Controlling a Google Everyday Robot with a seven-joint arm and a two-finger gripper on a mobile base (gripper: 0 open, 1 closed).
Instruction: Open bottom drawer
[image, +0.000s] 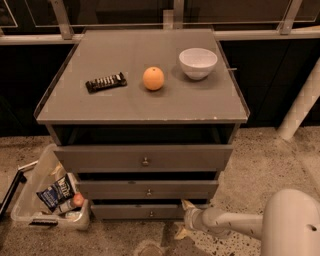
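The grey cabinet (142, 107) has three drawers. The bottom drawer (125, 212) is the lowest slim grey front, with a small round metal knob (151, 214). It sits just above the floor. My gripper (183, 218) is low at the right end of that front, to the right of the knob. Its two pale fingers (187, 204) are spread apart and hold nothing. The white arm (230, 223) reaches in from the lower right.
A candy bar (105, 82), an orange (153, 78) and a white bowl (198, 63) sit on the cabinet top. A clear bin (30, 200) with snack packs stands on the floor at the left. A white pole (302, 102) is at the right.
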